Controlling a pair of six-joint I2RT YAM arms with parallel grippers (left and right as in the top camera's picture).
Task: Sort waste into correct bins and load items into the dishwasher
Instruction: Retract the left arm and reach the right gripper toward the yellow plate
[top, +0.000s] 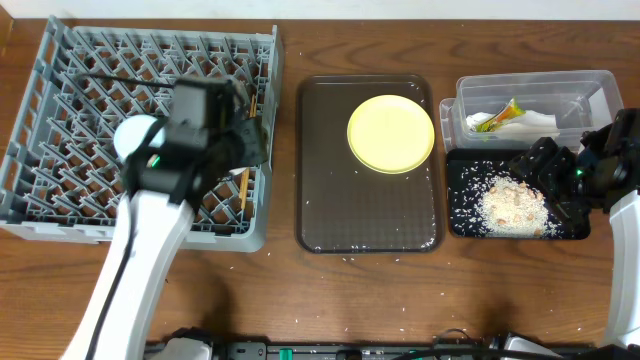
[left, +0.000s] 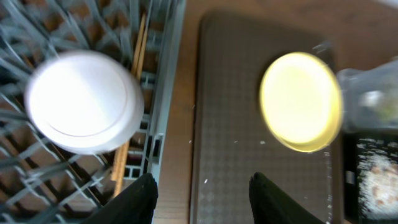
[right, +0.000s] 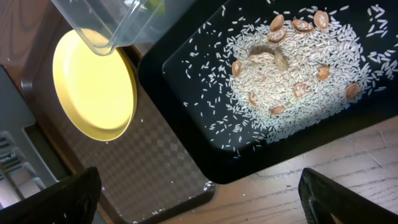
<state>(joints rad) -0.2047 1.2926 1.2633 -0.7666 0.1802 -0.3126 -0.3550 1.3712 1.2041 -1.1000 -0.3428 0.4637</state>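
White bowl (left: 84, 102) sits in grey dish rack (top: 60, 215), next to chopsticks (left: 127, 112). Left gripper (left: 202, 198) over rack's right edge, fingers released (nothing between). Right gripper (right: 199, 199) well right of rack, spread wide, empty.

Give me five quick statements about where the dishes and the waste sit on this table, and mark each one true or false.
1. The yellow plate lies on the dark brown tray. True.
2. The rice scraps are in the clear tub. False: they lie in the black tray.
3. The chopsticks lie in the grey rack beside the white bowl. True.
4. The right pincer grips the yellow plate. False: it is open and empty, above the black tray.
5. The green-and-orange wrapper is in the clear tub. True.
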